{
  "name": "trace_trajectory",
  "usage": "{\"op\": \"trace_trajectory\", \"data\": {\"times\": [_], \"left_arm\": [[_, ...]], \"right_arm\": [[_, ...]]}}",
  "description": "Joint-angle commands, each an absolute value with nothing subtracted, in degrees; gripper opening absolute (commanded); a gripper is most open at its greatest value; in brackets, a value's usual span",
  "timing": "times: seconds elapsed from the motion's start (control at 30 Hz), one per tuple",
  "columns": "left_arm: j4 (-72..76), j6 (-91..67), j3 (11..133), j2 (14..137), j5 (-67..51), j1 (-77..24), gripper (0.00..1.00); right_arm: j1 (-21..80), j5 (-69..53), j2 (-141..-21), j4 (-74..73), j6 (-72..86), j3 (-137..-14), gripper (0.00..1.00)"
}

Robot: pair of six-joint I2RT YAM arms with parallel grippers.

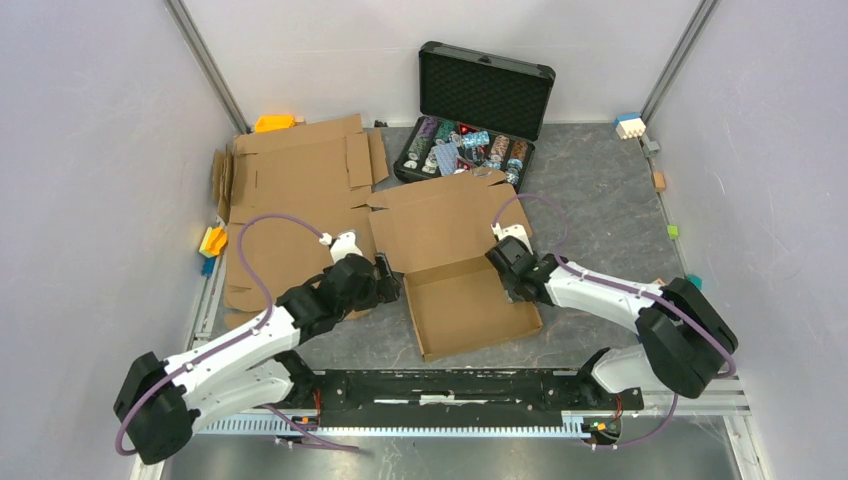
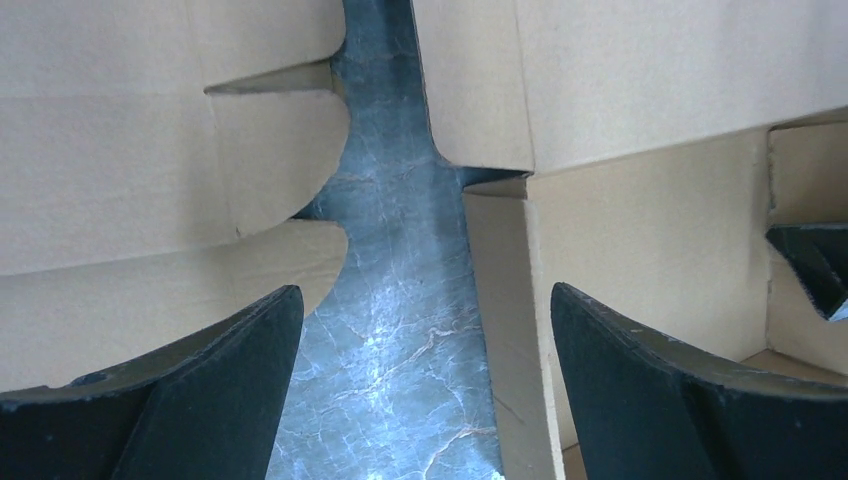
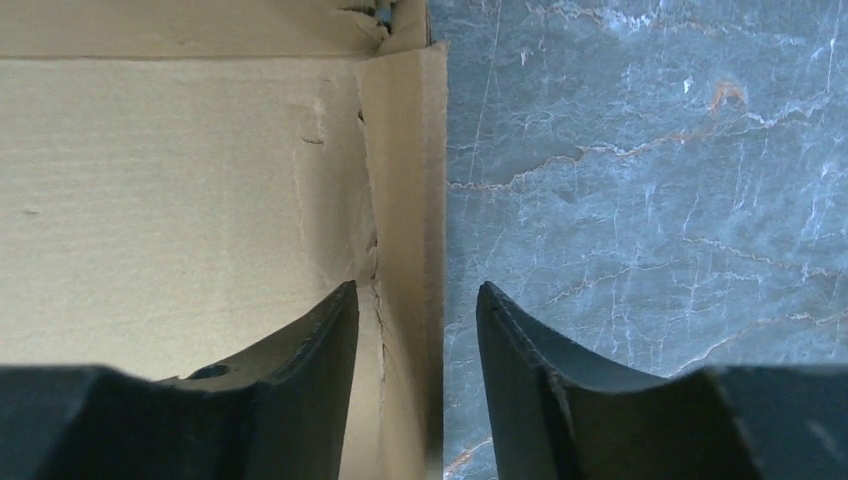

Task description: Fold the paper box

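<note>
The paper box [image 1: 470,305] is plain brown cardboard, partly formed into a shallow tray in the middle of the table, with its lid flap [image 1: 450,220] lying open behind. My left gripper [image 1: 388,280] is open at the tray's left wall. In the left wrist view [image 2: 425,293] that wall [image 2: 500,330] stands between the wide-apart fingers, nearer the right one. My right gripper [image 1: 505,272] is at the tray's right wall. In the right wrist view [image 3: 417,290] its fingers straddle that wall [image 3: 410,200] with a narrow gap, not clamped.
Flat cardboard sheets [image 1: 300,180] lie left of the box, also in the left wrist view [image 2: 120,150]. A black case [image 1: 485,95] with colourful chips stands open behind. Small coloured blocks [image 1: 212,241] sit along the table edges. A rail [image 1: 450,390] runs along the near edge.
</note>
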State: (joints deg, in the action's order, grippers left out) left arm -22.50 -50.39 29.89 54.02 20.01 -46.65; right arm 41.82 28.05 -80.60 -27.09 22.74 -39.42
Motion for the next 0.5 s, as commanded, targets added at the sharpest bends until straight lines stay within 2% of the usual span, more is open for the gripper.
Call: {"op": "trace_trajectory", "data": {"times": [0.0, 0.37, 0.47], "left_arm": [[-19.1, -44.8, 30.1, 49.9, 16.0, -43.1, 1.00], [-17.2, -40.6, 33.3, 53.7, 8.8, -33.8, 1.00], [-15.6, -40.3, 33.2, 55.0, 7.7, -32.1, 1.00]], "right_arm": [[40.9, 24.0, -75.5, -24.1, 20.5, -39.0, 0.55], [37.8, 22.0, -79.4, -23.3, 16.2, -38.3, 0.57], [37.4, 22.9, -80.4, -23.1, 15.6, -38.0, 0.52]]}}
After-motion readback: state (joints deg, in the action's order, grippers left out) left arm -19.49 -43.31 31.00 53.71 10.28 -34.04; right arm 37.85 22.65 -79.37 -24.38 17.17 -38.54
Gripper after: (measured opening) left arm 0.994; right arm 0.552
